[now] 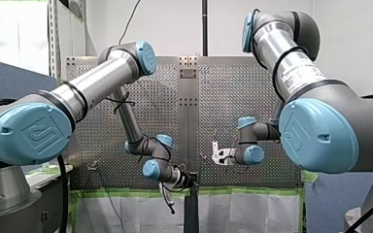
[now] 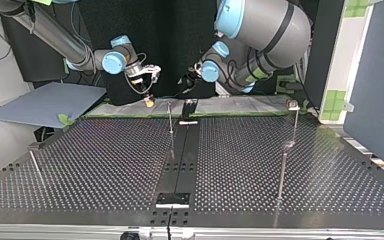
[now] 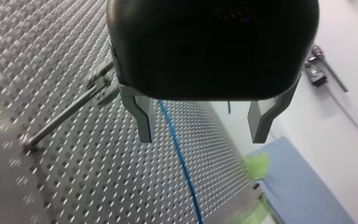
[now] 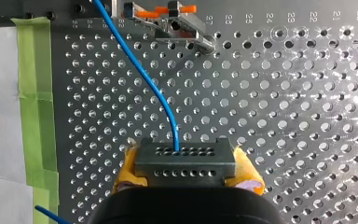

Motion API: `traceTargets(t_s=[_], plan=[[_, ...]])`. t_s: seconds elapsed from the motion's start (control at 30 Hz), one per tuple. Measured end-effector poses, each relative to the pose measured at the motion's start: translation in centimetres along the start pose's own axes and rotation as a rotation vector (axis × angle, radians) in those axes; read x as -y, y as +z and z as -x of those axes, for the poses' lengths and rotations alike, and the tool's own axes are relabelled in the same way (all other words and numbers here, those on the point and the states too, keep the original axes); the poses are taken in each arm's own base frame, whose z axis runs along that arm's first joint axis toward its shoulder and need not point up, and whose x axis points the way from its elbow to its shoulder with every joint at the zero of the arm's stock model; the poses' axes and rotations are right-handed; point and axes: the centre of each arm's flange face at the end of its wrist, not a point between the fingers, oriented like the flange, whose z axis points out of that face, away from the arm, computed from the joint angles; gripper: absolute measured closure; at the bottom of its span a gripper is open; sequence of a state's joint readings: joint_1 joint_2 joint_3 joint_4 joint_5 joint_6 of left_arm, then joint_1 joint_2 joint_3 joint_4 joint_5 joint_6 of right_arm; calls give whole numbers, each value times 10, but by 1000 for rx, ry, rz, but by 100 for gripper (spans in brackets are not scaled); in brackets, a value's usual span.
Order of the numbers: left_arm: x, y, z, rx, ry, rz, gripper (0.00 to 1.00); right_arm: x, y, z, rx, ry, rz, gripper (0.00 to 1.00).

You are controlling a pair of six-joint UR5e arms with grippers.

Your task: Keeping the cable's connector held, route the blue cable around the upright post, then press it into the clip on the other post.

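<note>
- My right gripper (image 4: pixel 186 164) had its yellow pads (image 4: pixel 126 169) closed tight on the grey connector (image 4: pixel 186 154), one pad on each end of the block.
- The connector hung well above the bench (image 4: pixel 284 93), close to the edge trimmed with green tape (image 4: pixel 32 93).
- The blue cable (image 4: pixel 140 70) left the connector's upper row of holes, curved away over the perforated plate, and passed just beside an orange-levered clamp (image 4: pixel 172 18) at the bench's edge.
- My left gripper (image 3: pixel 201 135) had its metal fingers (image 3: pixel 142 116) spread wide with nothing held. In the left wrist view the cable ran through the gap between them and touched neither.
- A thin post (image 3: pixel 65 114) stood on the bench just beside one of those fingers, with a small fitting at its tip. I could not tell whether the cable touched it.
</note>
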State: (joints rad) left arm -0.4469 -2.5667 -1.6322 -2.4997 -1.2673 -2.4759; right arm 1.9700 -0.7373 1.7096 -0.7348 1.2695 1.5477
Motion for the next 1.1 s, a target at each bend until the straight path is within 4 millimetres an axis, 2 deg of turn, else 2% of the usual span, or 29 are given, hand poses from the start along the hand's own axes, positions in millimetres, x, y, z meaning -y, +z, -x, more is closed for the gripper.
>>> traceTargets(t_s=[0.43,0.77,0.97,1.1], plan=[[10,24,14,36,-107,-37,0,6,1,0,-4,-3,-10,100],[-15,47,0,10,-211,-28,0,10,1,0,-6,-4,-16,100],[-19,57,2,15,-267,-39,0,10,1,-1,-8,-4,-17,100],[-28,65,-5,7,-309,-37,0,11,2,-1,-8,-4,-20,100]])
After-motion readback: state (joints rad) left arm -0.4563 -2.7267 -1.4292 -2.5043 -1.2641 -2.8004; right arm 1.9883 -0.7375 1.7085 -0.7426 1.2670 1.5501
